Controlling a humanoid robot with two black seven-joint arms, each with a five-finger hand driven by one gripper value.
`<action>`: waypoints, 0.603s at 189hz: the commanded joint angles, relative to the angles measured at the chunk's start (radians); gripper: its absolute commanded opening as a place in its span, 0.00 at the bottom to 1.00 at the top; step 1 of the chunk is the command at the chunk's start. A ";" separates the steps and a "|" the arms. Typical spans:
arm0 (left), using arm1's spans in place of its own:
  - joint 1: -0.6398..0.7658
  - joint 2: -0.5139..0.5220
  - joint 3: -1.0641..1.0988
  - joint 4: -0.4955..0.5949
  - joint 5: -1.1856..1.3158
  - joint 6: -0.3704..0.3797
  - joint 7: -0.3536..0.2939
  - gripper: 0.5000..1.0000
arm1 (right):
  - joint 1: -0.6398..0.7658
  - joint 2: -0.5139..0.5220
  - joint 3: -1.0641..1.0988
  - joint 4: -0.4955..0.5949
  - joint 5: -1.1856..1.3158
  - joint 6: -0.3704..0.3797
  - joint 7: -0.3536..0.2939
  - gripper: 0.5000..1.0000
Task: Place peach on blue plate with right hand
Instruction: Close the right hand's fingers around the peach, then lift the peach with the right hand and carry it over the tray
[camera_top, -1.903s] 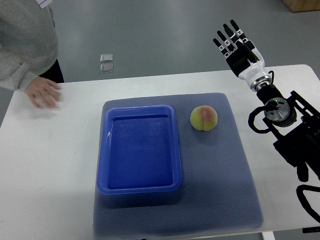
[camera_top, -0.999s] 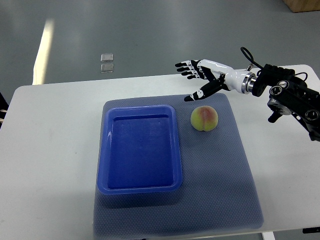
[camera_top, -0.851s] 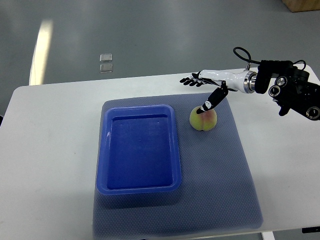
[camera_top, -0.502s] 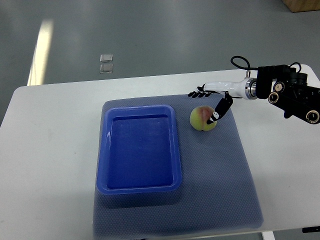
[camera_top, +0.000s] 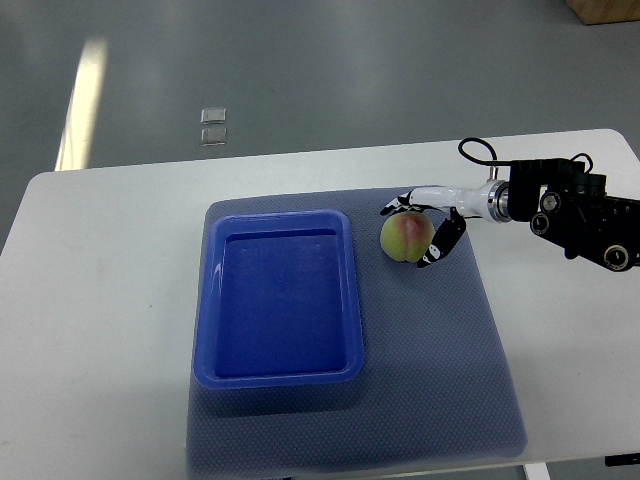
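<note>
Curling closer than half a second ago, the right hand (camera_top: 425, 222) is wrapped around the peach (camera_top: 406, 238) — thumb in front, fingers behind — which is unmoved on the grey mat (camera_top: 440, 380), beside the blue plate (camera_top: 205, 320).

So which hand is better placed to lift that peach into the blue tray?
The right hand. Its fingers already curl around the peach, which sits just right of the tray. No left hand is in view.

The yellow-green, pink-blushed peach (camera_top: 406, 239) lies just right of the empty rectangular blue plate (camera_top: 279, 296).
</note>
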 joint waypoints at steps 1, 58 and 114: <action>0.000 0.000 0.000 0.000 0.000 0.000 0.000 1.00 | -0.014 0.002 0.000 -0.001 0.000 -0.007 -0.002 0.54; 0.000 0.000 0.002 0.001 0.000 0.000 0.000 1.00 | 0.038 -0.045 0.018 0.033 0.020 0.018 -0.002 0.14; 0.000 0.000 0.000 0.000 0.001 -0.001 0.000 1.00 | 0.307 -0.333 0.018 0.315 0.174 0.203 -0.003 0.17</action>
